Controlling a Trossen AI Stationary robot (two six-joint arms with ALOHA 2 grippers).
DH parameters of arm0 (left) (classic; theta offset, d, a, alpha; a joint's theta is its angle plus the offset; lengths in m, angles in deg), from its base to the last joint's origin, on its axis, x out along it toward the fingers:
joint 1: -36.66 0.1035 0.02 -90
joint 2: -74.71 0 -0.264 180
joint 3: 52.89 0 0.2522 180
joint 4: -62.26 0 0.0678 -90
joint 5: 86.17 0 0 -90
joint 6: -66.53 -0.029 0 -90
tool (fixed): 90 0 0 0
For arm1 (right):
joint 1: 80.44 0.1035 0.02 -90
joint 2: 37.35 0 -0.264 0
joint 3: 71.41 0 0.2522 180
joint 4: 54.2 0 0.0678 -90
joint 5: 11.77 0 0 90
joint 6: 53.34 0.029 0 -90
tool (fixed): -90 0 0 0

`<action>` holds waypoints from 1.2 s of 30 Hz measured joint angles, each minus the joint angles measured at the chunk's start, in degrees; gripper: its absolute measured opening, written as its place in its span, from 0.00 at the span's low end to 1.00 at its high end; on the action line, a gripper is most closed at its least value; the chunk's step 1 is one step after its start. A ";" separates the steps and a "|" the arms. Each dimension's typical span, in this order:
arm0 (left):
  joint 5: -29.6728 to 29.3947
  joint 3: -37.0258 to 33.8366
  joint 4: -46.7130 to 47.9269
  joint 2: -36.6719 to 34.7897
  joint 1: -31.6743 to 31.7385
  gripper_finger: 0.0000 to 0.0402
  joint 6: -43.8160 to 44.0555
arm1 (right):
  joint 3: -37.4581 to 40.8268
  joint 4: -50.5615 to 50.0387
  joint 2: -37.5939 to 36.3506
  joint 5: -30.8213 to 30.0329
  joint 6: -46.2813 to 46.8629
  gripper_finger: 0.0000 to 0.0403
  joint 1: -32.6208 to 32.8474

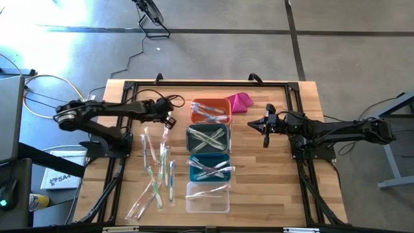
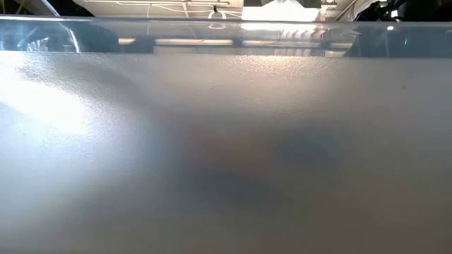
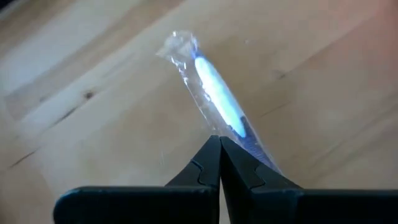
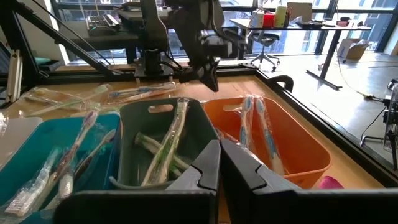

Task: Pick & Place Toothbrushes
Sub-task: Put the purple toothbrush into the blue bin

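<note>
Holding nothing, above a wrapped blue toothbrush (image 3: 219, 102), your left gripper (image 1: 169, 121) sits in the upper left of the high view, just left of the orange bin (image 1: 211, 110). You are about to pick, by the look of it: the brush still lies on the table, not yet pinched. The bins look sorted by colour, so a blue one probably belongs in the orange bin beside you, not the teal one (image 1: 210, 167), lower in the column. That calls for a pick, then a swing toward the middle of the frame, then a release low enough that the brush drops inside the rim.

In the left wrist view the fingers (image 3: 205, 171) are clenched tight, tips meeting on nothing, with the brush lying beneath on bare tabletop (image 3: 74, 74). The grip on the crinkly film is yet to come, so you should expect it to pivot or slip if you move fast.

Your right gripper (image 1: 265, 129) waits right of the grey bin (image 1: 208, 138), fingers closed on nothing.

The remaining toothbrushes (image 1: 157, 169) lie scattered on the tabletop left of the bins; others already rest inside all four, including the clear bin (image 1: 208, 198).
</note>
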 joint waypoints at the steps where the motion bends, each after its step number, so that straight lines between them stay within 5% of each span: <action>1: -0.02 0.00 0.14 -1.18 0.00 0.00 0.00 | 0.00 -0.06 -0.01 0.00 0.13 0.01 0.00; 9: 5.95 0.00 4.79 -7.49 0.01 0.00 6.53 | 0.00 -0.07 0.00 0.00 0.23 0.01 0.00; 23: 9.18 -0.01 6.04 -7.53 0.00 0.01 12.98 | 0.00 -0.03 0.00 0.00 0.25 0.01 0.00; 36: 8.66 0.00 5.89 -7.47 0.00 0.26 19.18 | 0.00 0.00 0.01 0.00 0.25 0.01 0.02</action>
